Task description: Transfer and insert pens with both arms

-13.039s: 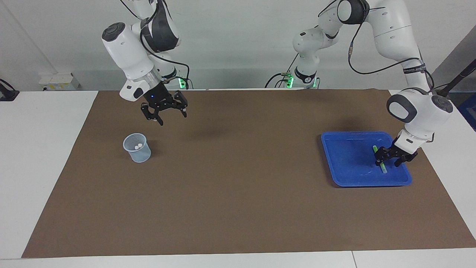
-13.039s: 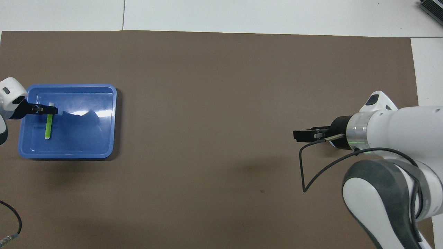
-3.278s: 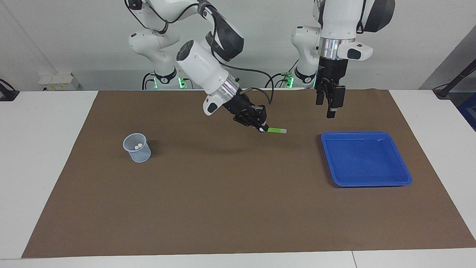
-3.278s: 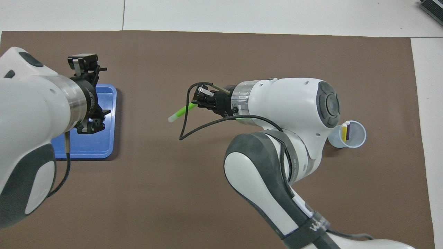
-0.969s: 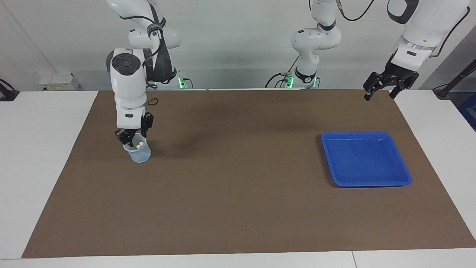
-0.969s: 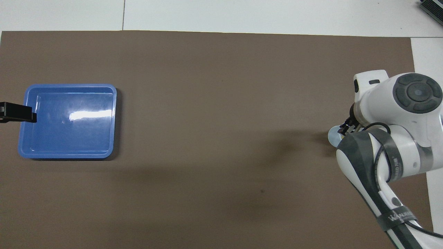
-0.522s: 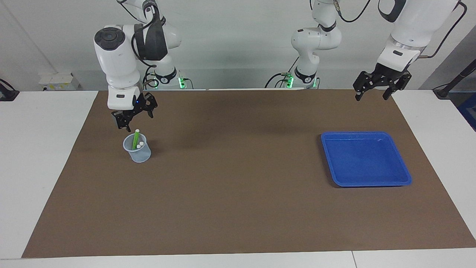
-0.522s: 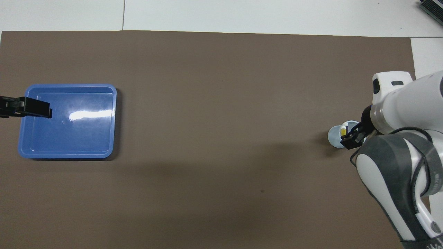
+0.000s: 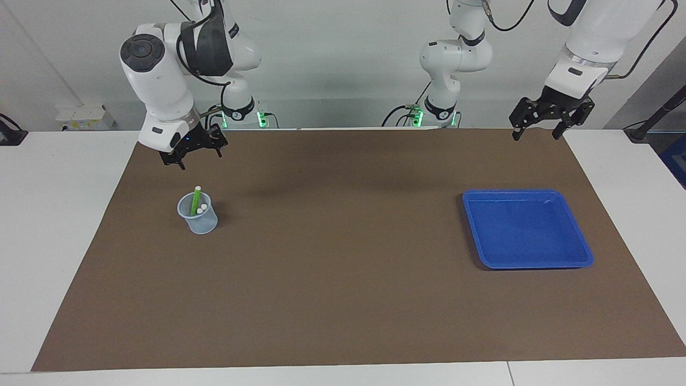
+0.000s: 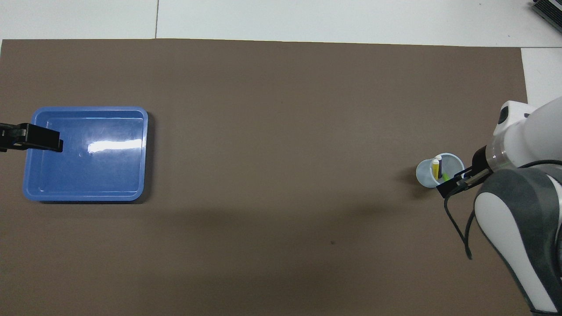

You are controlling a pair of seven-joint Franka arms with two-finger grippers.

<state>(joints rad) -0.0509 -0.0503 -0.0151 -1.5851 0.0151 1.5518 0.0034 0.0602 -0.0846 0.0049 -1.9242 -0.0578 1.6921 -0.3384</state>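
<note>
All three pens in the cup (image 9: 198, 214) at the right arm's end of the mat (image 9: 343, 300): green pen (image 9: 195, 200) leaning and sticking out highest, yellow pen (image 10: 435, 168) and purple pen (image 10: 440, 166) beside it. Right gripper (image 9: 191, 152) up over the mat near the cup, fingers spread, nothing held. Left gripper (image 9: 543, 121) raised at the mat's edge by the tray (image 9: 528, 259), fingers spread, nothing held.

A brown mat (image 9: 343, 300) covers the white worktop (image 9: 53, 214), with an empty blue tray (image 9: 581, 252) resting on it.
</note>
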